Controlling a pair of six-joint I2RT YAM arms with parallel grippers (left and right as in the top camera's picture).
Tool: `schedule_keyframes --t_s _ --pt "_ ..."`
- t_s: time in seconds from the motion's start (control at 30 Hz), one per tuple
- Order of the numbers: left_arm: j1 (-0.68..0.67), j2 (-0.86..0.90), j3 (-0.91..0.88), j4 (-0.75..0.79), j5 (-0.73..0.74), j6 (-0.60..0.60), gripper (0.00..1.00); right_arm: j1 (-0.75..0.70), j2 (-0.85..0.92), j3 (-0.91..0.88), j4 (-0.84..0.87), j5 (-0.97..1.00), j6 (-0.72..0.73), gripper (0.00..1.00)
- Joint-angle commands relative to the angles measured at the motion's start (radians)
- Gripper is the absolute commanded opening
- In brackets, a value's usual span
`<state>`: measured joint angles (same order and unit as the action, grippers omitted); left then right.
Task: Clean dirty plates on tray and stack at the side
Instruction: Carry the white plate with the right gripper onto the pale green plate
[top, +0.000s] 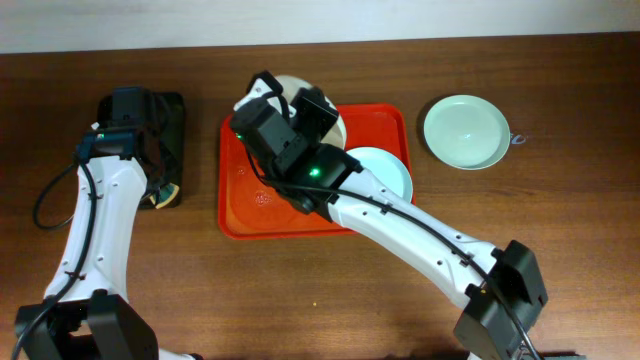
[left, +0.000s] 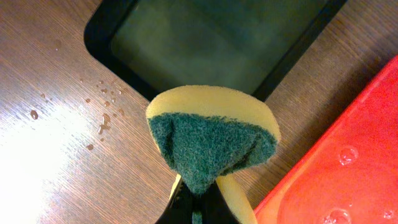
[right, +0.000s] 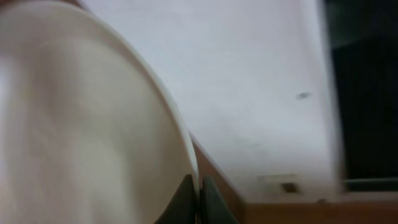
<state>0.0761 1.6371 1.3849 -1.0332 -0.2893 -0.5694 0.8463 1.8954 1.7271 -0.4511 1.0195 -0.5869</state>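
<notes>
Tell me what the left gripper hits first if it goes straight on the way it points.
Left gripper has its sponge leading; that would likely land on the black tray near rim or the table beside it. Depth unclear.

Overhead looks straight down; both wrist views sit close, the left sharing overhead's red tray (top: 240, 205).

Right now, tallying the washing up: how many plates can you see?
3. A cream plate in the right gripper above the tray's far edge; a pale blue plate in the tray; a mint plate on the table beside it. The arm could hide more.
</notes>
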Motion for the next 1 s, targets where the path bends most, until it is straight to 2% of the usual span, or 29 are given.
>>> schedule_keyframes --t_s 0.0,0.07,0.1,0.17,0.2,0.23,0.27,0.3,0.33,0.37,0.4,0.43,0.5,0.53,0.6,0.7,0.77,0.8,0.87,0.97 --pt "0.006 -0.006 -0.009 0.000 -0.022 -0.002 0.00 0.011 -0.009 0.008 0.113 0.228 -0.222 0.04" --pt "0.005 -0.006 -0.009 0.000 -0.022 -0.002 0.00 0.011 -0.009 0.008 0.161 0.248 -0.277 0.04" --pt "0.005 -0.006 -0.009 -0.001 -0.021 -0.002 0.00 0.011 -0.009 0.008 0.163 0.241 -0.253 0.04" --pt "0.005 -0.006 -0.009 0.000 -0.021 -0.002 0.00 0.006 -0.008 0.004 0.104 0.128 -0.082 0.04" --pt "0.005 -0.006 -0.009 -0.001 -0.021 -0.002 0.00 -0.007 -0.008 -0.004 0.044 0.002 -0.014 0.04" --pt "0.005 -0.006 -0.009 -0.001 -0.021 -0.002 0.00 -0.049 0.003 -0.033 -0.036 -0.252 0.038 0.04" --pt "0.005 -0.006 -0.009 -0.001 -0.021 -0.002 0.00 -0.087 0.023 -0.054 -0.070 -0.343 0.043 0.04" --pt "0.005 -0.006 -0.010 -0.001 -0.021 -0.002 0.00 -0.117 0.040 -0.068 -0.090 -0.339 0.047 0.04" --pt "0.005 -0.006 -0.010 -0.001 -0.021 -0.002 0.00 -0.136 0.041 -0.067 -0.088 -0.333 0.141 0.04" --pt "0.005 -0.006 -0.010 0.000 -0.021 -0.002 0.00 -0.161 0.027 -0.062 -0.055 -0.365 0.317 0.04" --pt "0.005 -0.006 -0.010 0.000 -0.021 -0.002 0.00 -0.193 0.012 -0.059 -0.042 -0.470 0.397 0.04" --pt "0.005 -0.006 -0.010 -0.002 -0.021 -0.002 0.00 -0.250 -0.004 -0.056 -0.038 -0.669 0.451 0.04" --pt "0.005 -0.006 -0.010 -0.008 -0.021 -0.002 0.00 -0.439 -0.003 -0.055 -0.035 -1.275 0.545 0.04" --pt "0.005 -0.006 -0.010 -0.008 -0.021 -0.002 0.00 -0.506 0.009 -0.055 -0.038 -1.437 0.586 0.04" --pt "0.005 -0.006 -0.010 -0.007 -0.020 -0.003 0.00 -0.628 0.039 -0.055 -0.070 -1.619 0.650 0.04" --pt "0.005 -0.006 -0.010 -0.007 -0.020 -0.003 0.00 -0.721 0.070 -0.060 -0.122 -1.614 0.661 0.04" --pt "0.005 -0.006 -0.010 -0.007 -0.020 -0.003 0.00 -0.772 0.088 -0.062 -0.110 -1.594 0.750 0.04" --pt "0.005 -0.006 -0.010 -0.008 -0.020 -0.003 0.00 -0.824 0.093 -0.062 -0.111 -1.482 0.876 0.04" --pt "0.005 -0.006 -0.010 -0.008 -0.001 -0.017 0.00 -0.905 0.093 -0.063 -0.157 -1.276 0.998 0.04" --pt "0.005 -0.006 -0.010 -0.003 0.006 -0.021 0.00 -1.003 0.093 -0.064 -0.253 -1.147 1.022 0.04"
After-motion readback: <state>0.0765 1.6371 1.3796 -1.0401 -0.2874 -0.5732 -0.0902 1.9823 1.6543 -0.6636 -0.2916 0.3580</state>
